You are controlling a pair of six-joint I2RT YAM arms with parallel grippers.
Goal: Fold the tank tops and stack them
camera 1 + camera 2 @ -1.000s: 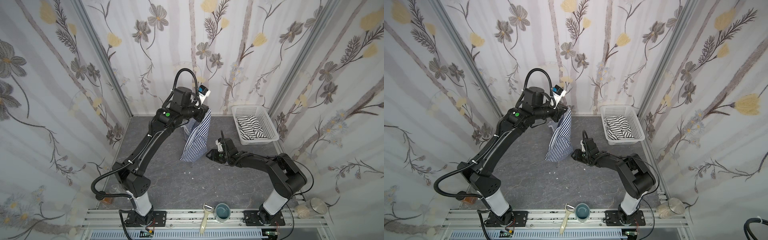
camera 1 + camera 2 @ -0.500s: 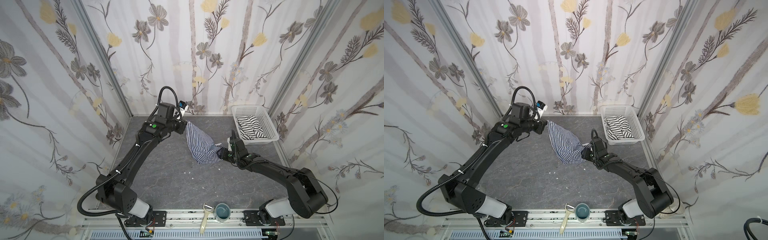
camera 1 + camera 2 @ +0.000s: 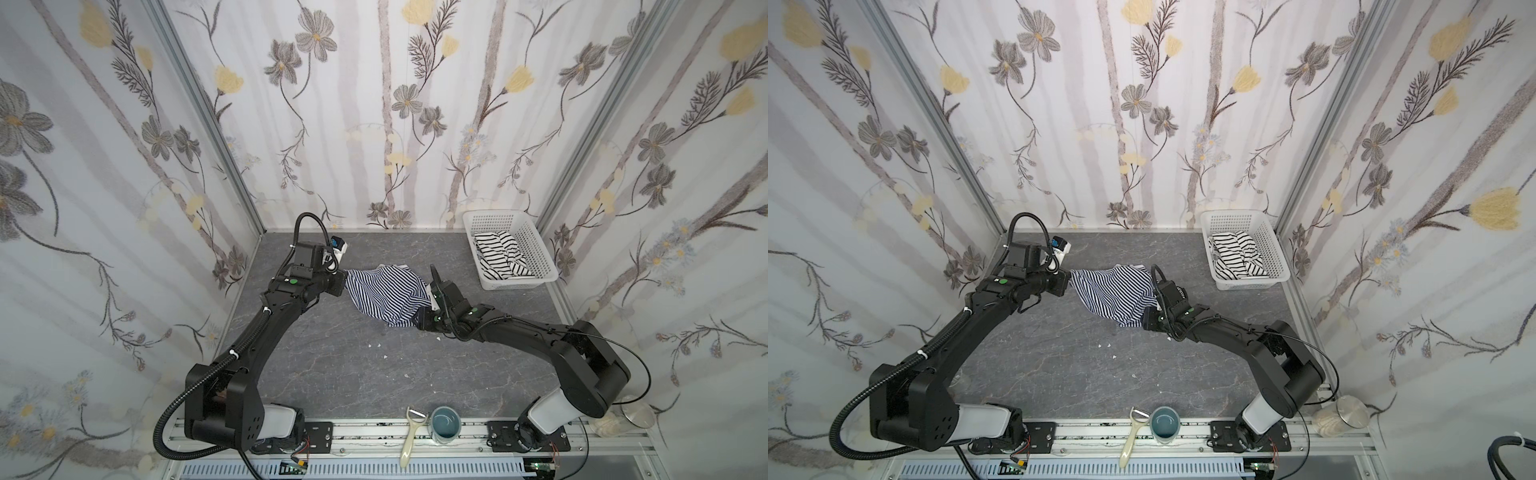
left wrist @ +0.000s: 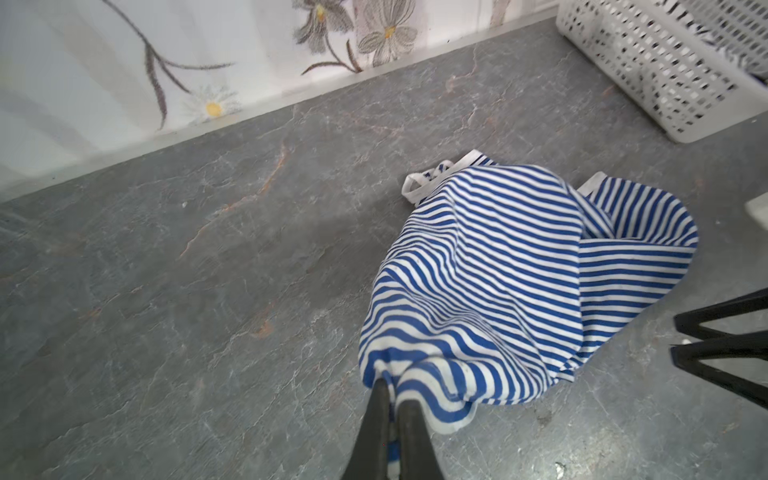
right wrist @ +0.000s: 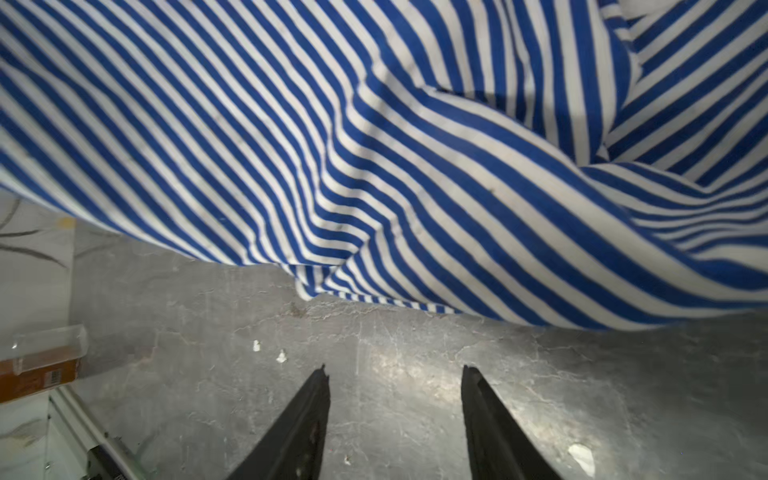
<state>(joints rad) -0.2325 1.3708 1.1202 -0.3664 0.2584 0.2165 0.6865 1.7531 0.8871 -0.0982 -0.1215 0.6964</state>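
Grey tabletop [image 3: 332, 374] beneath the now lower navy-striped top [image 3: 384, 295] (left gripper [image 4: 392, 390] tight on it, right gripper [image 5: 393, 368] apart, empty).

The navy-striped tank top [image 4: 519, 270] is soft, matt knit cloth, rumpled into smooth folds. The tabletop [image 3: 332, 365] has a matt grey, stone-veined finish with a faint sheen. At the upper right in both top views, the basket [image 3: 538, 249] is white perforated plastic. It holds the black-striped tank top [image 3: 498, 257], also matt cloth. Along the bottom edge, the rail [image 3: 374, 430] is dull silver metal.
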